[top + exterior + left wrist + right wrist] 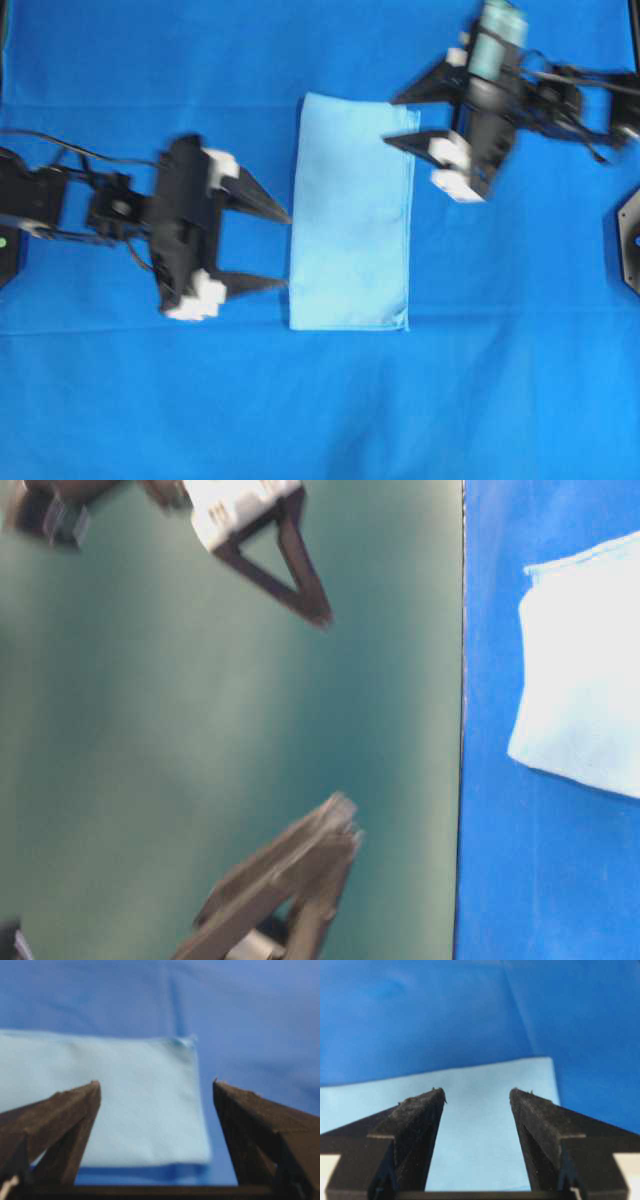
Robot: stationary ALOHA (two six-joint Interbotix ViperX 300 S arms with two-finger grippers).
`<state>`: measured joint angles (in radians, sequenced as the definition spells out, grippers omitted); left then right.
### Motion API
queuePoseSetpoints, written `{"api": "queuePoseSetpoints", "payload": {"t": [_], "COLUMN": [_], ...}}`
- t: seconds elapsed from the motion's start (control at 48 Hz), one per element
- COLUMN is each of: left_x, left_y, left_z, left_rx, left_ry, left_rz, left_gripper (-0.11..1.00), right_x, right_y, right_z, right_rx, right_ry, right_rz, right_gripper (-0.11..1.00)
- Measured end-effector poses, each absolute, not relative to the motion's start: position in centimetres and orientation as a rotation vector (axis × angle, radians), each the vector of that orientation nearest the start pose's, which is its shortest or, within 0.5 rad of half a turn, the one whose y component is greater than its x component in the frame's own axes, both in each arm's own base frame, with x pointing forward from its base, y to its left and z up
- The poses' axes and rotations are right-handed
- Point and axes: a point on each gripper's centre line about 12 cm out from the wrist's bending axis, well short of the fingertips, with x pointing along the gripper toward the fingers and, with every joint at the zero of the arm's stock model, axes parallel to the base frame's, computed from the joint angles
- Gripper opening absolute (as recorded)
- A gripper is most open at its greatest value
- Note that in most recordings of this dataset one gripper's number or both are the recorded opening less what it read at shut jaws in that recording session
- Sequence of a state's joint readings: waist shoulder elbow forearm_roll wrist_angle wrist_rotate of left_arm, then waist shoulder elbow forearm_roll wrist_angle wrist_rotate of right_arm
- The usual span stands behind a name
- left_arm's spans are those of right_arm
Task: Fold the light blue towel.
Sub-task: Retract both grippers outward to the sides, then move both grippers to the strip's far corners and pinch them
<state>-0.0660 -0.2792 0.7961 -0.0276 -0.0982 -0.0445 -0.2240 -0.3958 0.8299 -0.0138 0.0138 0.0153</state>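
No legible text, label, brand, number or sign is seen in any of the four views. No printing or tag is carried by the pale sky-blue folded microfibre towel (350,215), and none is shown on the deeper royal-blue cloth (320,400) spread over the tabletop. The black arm housings are too blurred for any marking to be made out.

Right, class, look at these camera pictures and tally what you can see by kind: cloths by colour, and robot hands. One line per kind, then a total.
Light blue towel, folded into a rectangle: 1
Royal-blue table cloth: 1
Robot hands, both open and holding nothing: 2 (left hand, right hand)
Total: 4
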Motion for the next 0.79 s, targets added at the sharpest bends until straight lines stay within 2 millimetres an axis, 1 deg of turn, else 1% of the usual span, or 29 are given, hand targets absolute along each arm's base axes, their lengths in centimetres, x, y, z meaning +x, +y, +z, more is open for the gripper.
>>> {"api": "queuePoseSetpoints", "payload": {"t": [0.083, 0.229, 0.292, 0.417, 0.479, 0.563, 0.792], "left_x": [32.5, 29.3, 28.0, 26.0, 25.3, 24.6, 24.3], "left_y": [-1.1, 0.3, 0.5, 0.6, 0.7, 0.7, 1.2], "left_z": [24.0, 24.9, 24.7, 24.0, 23.5, 22.9, 22.7], "left_rx": [-0.064, -0.069, -0.071, -0.071, -0.072, -0.074, -0.075], "left_ry": [0.354, 0.250, 0.223, 0.180, 0.166, 0.157, 0.155], "left_rz": [-0.019, 0.023, 0.029, 0.035, 0.038, 0.040, 0.062], "left_gripper": [0.86, 0.86, 0.86, 0.86, 0.86, 0.86, 0.86], "right_x": [29.4, 26.7, 25.7, 24.4, 23.9, 23.5, 23.5], "right_y": [-5.9, -5.2, -4.9, -4.7, -4.7, -4.7, -4.7], "right_z": [25.5, 25.4, 24.6, 22.9, 22.1, 21.5, 20.9], "right_rx": [0.052, 0.066, 0.077, 0.096, 0.107, 0.114, 0.120], "right_ry": [0.384, 0.309, 0.292, 0.267, 0.252, 0.227, 0.249], "right_rz": [-0.199, -0.195, -0.196, -0.204, -0.212, -0.219, -0.222], "right_gripper": [0.60, 0.60, 0.60, 0.60, 0.60, 0.60, 0.60]}}
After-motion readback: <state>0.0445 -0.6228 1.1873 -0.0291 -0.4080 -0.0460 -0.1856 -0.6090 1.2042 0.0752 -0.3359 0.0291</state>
